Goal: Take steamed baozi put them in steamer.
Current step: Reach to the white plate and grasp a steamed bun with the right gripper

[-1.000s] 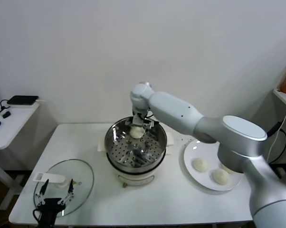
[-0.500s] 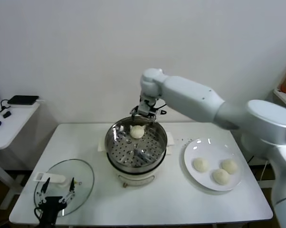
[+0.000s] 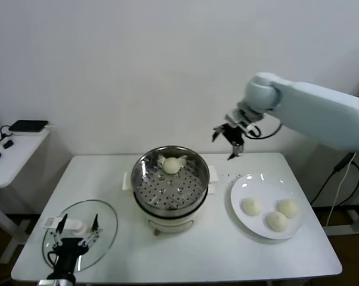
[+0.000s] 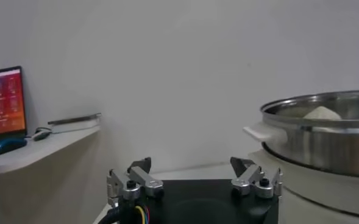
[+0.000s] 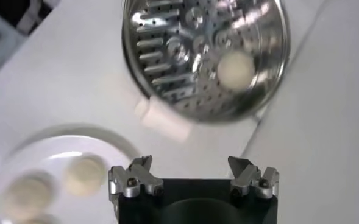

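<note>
Steamer [image 3: 170, 182]: steel basket on a white cooker base, mid-surface [image 3: 185, 250]. One bun [image 3: 172, 165] lies inside, against the far wall.

Plate [image 3: 242, 193]: white, to the robot's right of the steamer, bearing three buns [image 3: 250, 206], [image 3: 288, 208], [image 3: 277, 221].

Right gripper [image 3: 228, 138]: raised in the air, between steamer and plate, jaws spread, holding nothing.

Left gripper [image 3: 75, 235]: raised above the surface's near left corner, over a glass lid [image 3: 105, 217], jaws spread, empty.
</note>
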### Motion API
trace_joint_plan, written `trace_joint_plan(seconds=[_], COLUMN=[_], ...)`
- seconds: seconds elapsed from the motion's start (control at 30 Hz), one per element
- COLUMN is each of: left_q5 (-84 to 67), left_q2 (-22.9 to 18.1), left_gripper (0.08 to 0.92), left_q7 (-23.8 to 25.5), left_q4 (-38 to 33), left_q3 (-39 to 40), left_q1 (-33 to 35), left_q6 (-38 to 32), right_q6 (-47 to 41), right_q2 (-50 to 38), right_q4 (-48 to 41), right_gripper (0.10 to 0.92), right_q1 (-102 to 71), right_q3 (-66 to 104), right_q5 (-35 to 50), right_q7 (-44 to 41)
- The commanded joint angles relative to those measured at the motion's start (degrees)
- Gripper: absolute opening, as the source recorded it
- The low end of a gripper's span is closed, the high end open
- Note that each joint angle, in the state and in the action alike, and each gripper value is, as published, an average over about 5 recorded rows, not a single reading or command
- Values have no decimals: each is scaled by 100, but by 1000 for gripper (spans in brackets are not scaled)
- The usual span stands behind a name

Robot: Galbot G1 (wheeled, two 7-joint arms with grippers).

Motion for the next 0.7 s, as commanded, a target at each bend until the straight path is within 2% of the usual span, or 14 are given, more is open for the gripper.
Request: trace_joint_plan(seconds=[0.03, 0.23, 0.7], left_q5=[3, 40, 97], left_q2=[21, 16, -24], left_gripper=[823, 823, 823], left_q7=[13, 13, -2], left_q4=[-61, -105, -122], left_q3=[44, 74, 64], left_q1=[5, 98, 284], left_q6=[31, 8, -68], right_q6=[-967, -930, -944], right_q2=[-1726, -1742, -876], right_q4=[427, 251, -488], right_gripper=[823, 823, 823], right_q1=[-937, -1858, -2933], right_q3=[249, 890, 1304], right_q5=[510, -123, -492], right_q7=[186, 185, 291])
